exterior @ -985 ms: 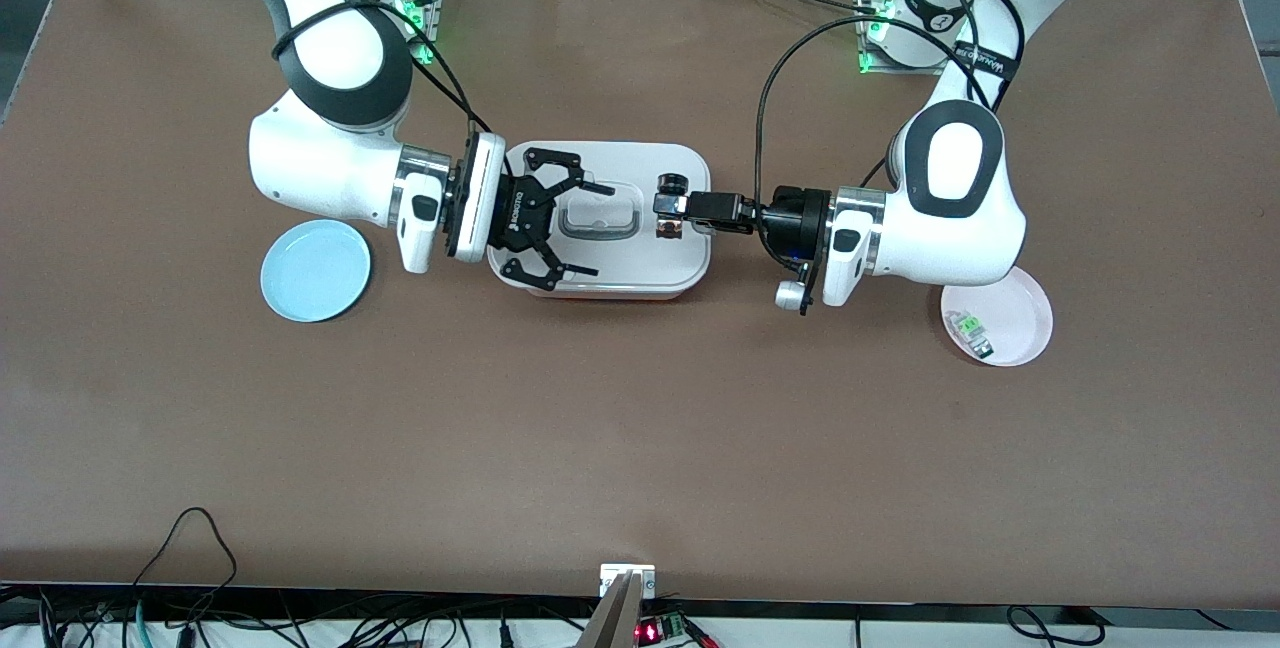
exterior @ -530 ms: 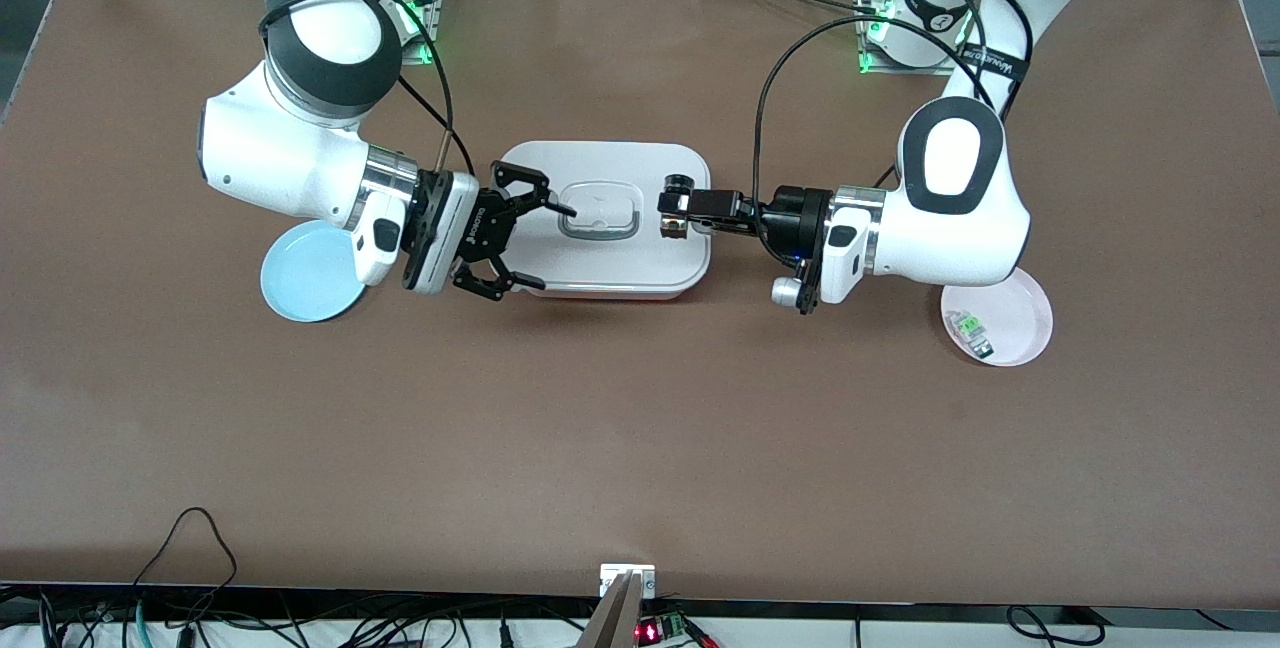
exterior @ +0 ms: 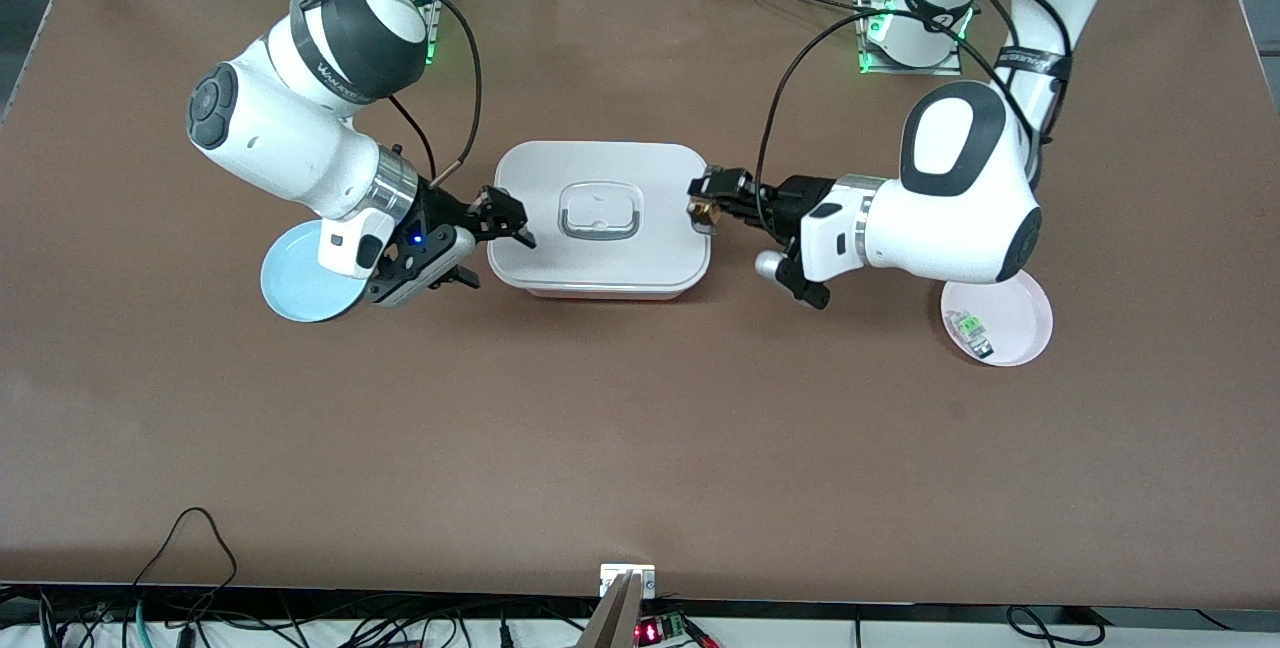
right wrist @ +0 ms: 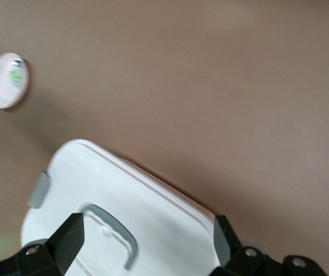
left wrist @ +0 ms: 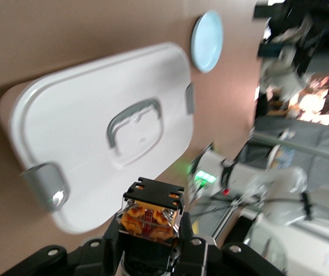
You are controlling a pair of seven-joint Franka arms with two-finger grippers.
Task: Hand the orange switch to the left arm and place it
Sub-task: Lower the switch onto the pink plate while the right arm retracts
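Note:
The orange switch [exterior: 702, 213] is held in my left gripper [exterior: 700, 205], in the air over the edge of the box at the left arm's end. In the left wrist view the switch [left wrist: 149, 215] sits clamped between the black fingers [left wrist: 188, 253], its orange and brass end facing out. The white lidded box [exterior: 600, 258] with a grey handle stands mid-table and also shows in both wrist views [left wrist: 84, 98] [right wrist: 170, 221]. My right gripper [exterior: 495, 246] is open and empty, at the box's end toward the right arm; its fingers [right wrist: 71, 229] spread wide over the lid.
A blue plate [exterior: 295, 283] lies beside the right gripper, partly under that arm's wrist, and shows in the left wrist view [left wrist: 206, 41]. A pink plate [exterior: 1012, 318] with a small green component [exterior: 972, 330] lies under the left arm's elbow and shows in the right wrist view [right wrist: 6, 80].
My right gripper has drawn back from over the box lid to the box's end by the blue plate. My left gripper has pulled back to the box's other edge and turned, still holding the switch.

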